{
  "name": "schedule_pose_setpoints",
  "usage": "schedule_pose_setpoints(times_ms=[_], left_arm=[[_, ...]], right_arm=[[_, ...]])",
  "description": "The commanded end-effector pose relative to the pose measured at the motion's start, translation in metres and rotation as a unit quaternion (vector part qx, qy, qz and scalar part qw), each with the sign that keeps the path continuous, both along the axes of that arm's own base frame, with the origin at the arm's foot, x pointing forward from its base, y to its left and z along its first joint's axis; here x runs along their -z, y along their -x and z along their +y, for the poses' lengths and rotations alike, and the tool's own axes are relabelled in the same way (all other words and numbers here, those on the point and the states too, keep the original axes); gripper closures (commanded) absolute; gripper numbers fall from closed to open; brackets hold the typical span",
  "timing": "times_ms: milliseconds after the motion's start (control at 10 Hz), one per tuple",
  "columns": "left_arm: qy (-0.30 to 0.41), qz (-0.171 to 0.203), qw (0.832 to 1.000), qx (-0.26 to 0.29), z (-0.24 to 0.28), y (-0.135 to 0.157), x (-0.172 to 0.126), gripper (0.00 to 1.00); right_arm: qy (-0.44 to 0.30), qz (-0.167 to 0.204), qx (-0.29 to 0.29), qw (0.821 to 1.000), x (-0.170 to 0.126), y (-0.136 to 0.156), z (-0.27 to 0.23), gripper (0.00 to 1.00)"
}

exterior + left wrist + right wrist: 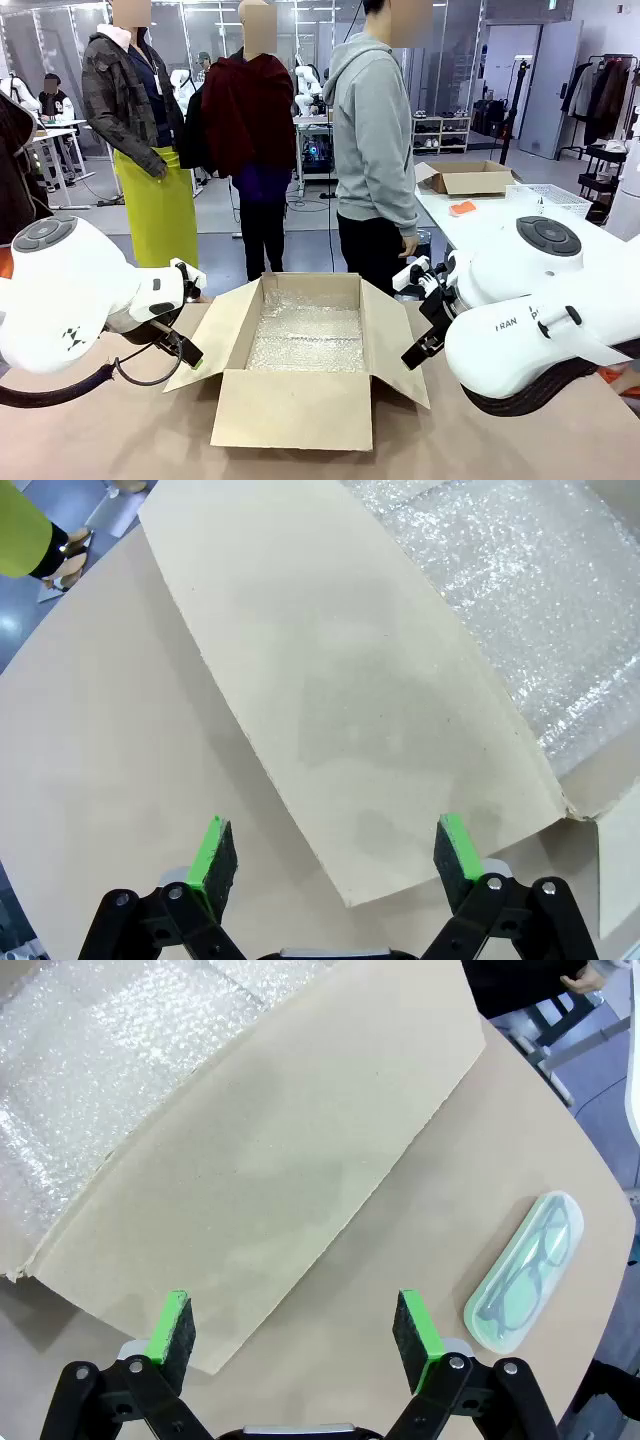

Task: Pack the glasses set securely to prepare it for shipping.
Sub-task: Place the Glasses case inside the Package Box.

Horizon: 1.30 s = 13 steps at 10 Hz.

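At the left, the robot's left arm (70, 290) reaches in over the tan table (100, 440), and the left gripper (333, 832) hangs above the near end of the left flap (215, 335) of an open cardboard box (300, 405). Its green-padded fingers (213, 852) stand wide apart with nothing between them, one over bare table and the other over the flap's near edge. The box sits in the middle of the table with its flaps spread outward, and a sheet of clear bubble wrap (305, 335) lines its floor. Across the table, on the far side behind the box, a person in a grey hooded top (372, 150) stands turned sideways, one hand (408, 245) hanging at the side. To the right of the box the right arm (540, 320) comes in, and the right gripper (293, 1308) hovers above the near corner of the box's right flap (395, 340), its fingers (415, 1325) also spread wide and empty. Farther right, in the right wrist view, the mint green glasses case (525, 1272) lies flat on the table, well apart from the flap and near the table's rounded right edge. It is set at a slant, and dark spectacles show through its top. It is outside the box, and neither gripper touches it.
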<state>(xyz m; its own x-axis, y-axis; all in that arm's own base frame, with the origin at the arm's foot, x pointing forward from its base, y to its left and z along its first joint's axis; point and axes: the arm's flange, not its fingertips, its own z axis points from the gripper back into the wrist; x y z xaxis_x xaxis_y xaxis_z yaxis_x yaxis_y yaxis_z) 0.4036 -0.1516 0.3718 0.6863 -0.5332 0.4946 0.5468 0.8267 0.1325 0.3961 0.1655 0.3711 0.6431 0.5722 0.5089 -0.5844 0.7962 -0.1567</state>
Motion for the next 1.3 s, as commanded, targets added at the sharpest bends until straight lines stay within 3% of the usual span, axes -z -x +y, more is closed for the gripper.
schedule_pose_setpoints(times_ms=[0, 900, 1100, 1200], left_arm=[[0.0, 0.0, 1.0, 0.0, 0.0, 0.0, 0.0, 0.0], [0.0, 0.0, 1.0, 0.001, -0.001, 0.0, 0.0, 0.0], [-0.006, -0.007, 1.0, 0.013, 0.003, -0.001, -0.044, 0.0], [-0.01, -0.028, 0.999, 0.026, 0.007, 0.004, -0.07, 0.0]], right_arm=[[0.0, 0.0, 0.0, 1.0, 0.0, 0.0, 0.0, 0.0], [0.0, 0.0, 0.0, 1.0, 0.0, 0.0, 0.0, 0.0], [-0.002, 0.0, 0.034, 0.999, -0.03, -0.01, -0.02, 0.0], [0.0, 0.015, 0.054, 0.998, -0.045, -0.015, -0.032, 0.0]])
